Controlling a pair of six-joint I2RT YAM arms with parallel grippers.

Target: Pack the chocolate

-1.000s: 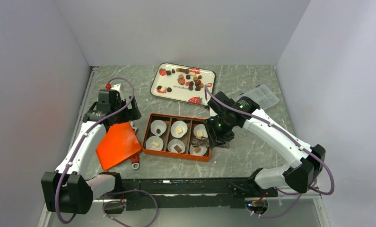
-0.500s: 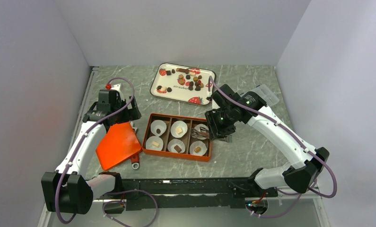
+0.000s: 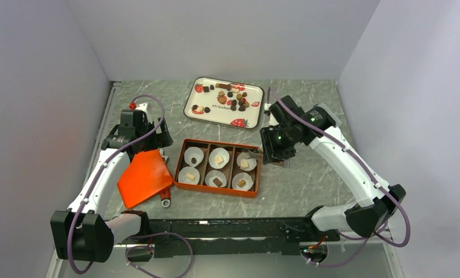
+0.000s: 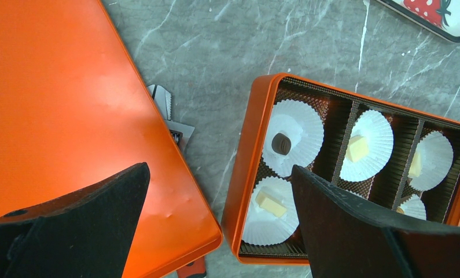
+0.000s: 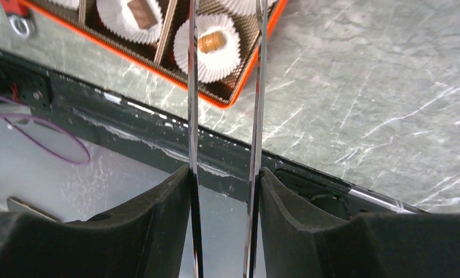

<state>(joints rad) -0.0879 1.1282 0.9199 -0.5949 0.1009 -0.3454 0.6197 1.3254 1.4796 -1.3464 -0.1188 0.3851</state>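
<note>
Grey marbled surface (image 3: 314, 185), white walls. Between the right fingers (image 5: 152, 231), thin metal tweezers (image 5: 192, 116) are pinched at the rim of the orange compartmented box (image 3: 216, 190); the left fingers (image 4: 354, 231) are spread wide. A small chocolate (image 4: 281, 143) is seated in each white pleated paper cup (image 4: 301, 123); the tweezers are best lifted straight, clear of the cups.

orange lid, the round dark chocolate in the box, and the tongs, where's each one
orange lid (image 4: 59, 110): left wrist view, middle of its flat face
round dark chocolate (image 4: 281, 142): left wrist view, centre of its top
tongs (image 5: 192, 92): right wrist view, on the left metal blade
</note>
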